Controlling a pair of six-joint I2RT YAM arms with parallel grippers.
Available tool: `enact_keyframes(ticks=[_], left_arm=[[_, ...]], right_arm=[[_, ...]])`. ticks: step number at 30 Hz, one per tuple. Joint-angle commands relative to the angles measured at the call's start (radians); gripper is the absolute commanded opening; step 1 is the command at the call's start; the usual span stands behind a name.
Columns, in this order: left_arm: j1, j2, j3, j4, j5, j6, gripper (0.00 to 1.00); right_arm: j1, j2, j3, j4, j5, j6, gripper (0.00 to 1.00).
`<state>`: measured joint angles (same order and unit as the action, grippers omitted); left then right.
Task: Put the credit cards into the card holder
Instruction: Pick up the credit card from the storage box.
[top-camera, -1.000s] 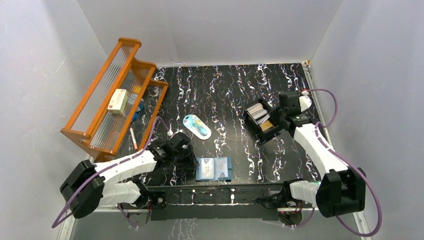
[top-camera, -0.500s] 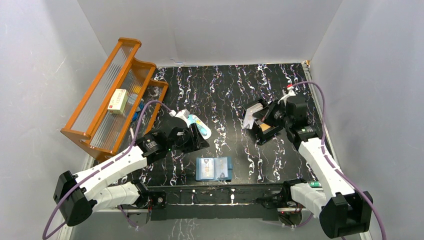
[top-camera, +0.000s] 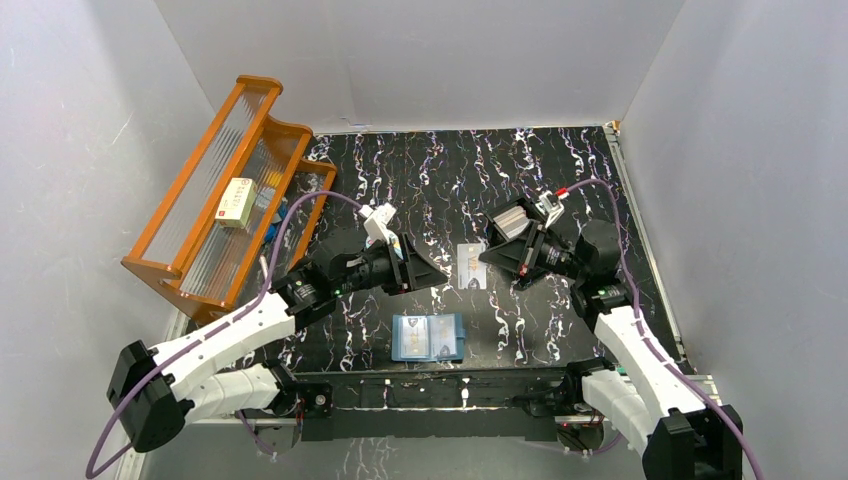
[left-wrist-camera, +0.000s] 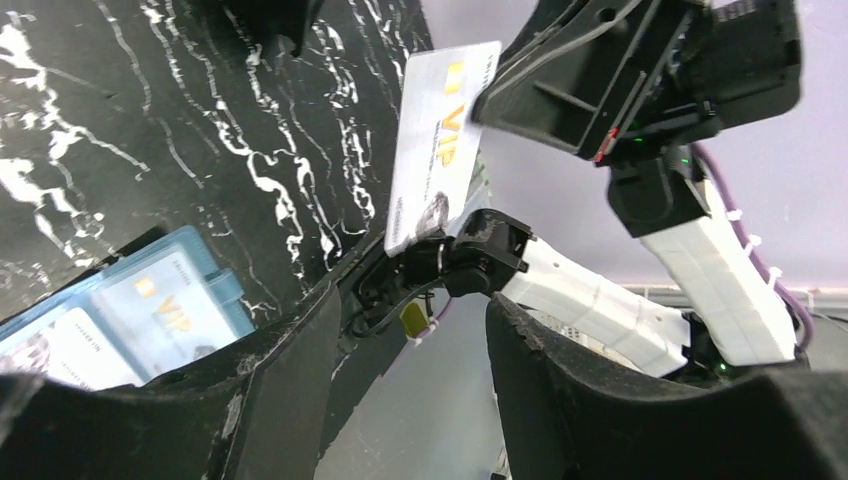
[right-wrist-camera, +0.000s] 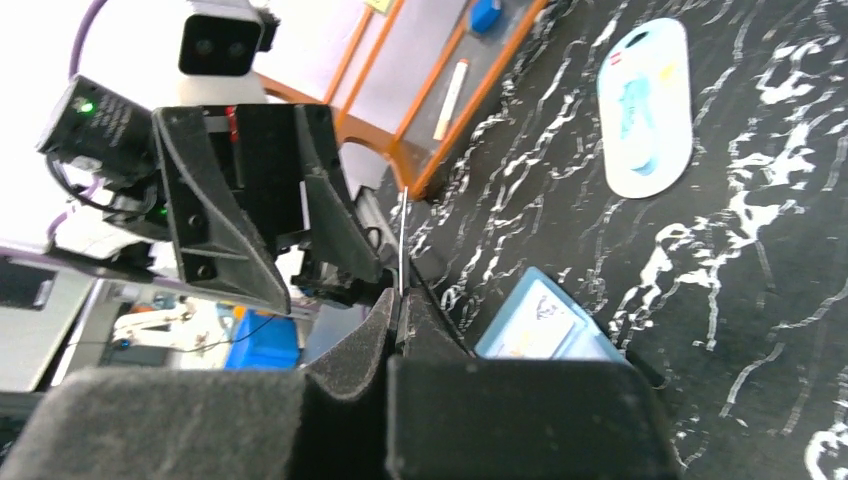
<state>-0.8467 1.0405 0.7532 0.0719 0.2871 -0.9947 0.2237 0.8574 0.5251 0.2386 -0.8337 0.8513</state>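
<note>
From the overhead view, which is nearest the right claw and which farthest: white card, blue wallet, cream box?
1. White card: pinched in the right gripper itself.
2. Blue wallet: flat on the table, toward the near edge.
3. Cream box: far left, on the orange rack.

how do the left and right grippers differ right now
The left gripper is open; the right gripper is shut. The left gripper holds nothing; the right gripper pinches a pale VIP credit card. Both hang off the table, facing each other.
</note>
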Motion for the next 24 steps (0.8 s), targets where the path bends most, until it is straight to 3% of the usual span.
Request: enact_keyframes(ticks=[1, 6, 10, 13, 17, 18, 24], left_arm=[[-0.005, 0.029, -0.014, 0.163, 0.117, 0.005, 0.54], [-0.005, 0.079, -0.006, 0.199, 0.121, 0.014, 0.55], [-0.004, 0.112, 0.007, 0.204, 0.125, 0.025, 0.51], [-0.004, 0.108, -0.001, 0.217, 0.122, 0.016, 0.37], [-0.005, 0.078, -0.024, 0.19, 0.091, 0.008, 0.01], [-0.004, 0.069, -0.029, 0.175, 0.077, 0.009, 0.0], [-0.004, 0.026, -0.045, 0.035, -0.027, 0.02, 0.0]], right_arm=[[0.031, -0.03, -0.051, 0.29, -0.068, 0.186, 0.0], [0.099, -0.026, -0.089, 0.344, -0.017, 0.227, 0.0], [0.147, -0.018, -0.113, 0.391, 0.025, 0.266, 0.0], [0.168, -0.011, -0.126, 0.396, 0.045, 0.267, 0.0], [0.172, -0.012, -0.143, 0.347, 0.066, 0.251, 0.0], [0.171, -0.015, -0.143, 0.316, 0.078, 0.245, 0.01], [0.183, -0.016, -0.081, -0.007, 0.194, 0.166, 0.35]])
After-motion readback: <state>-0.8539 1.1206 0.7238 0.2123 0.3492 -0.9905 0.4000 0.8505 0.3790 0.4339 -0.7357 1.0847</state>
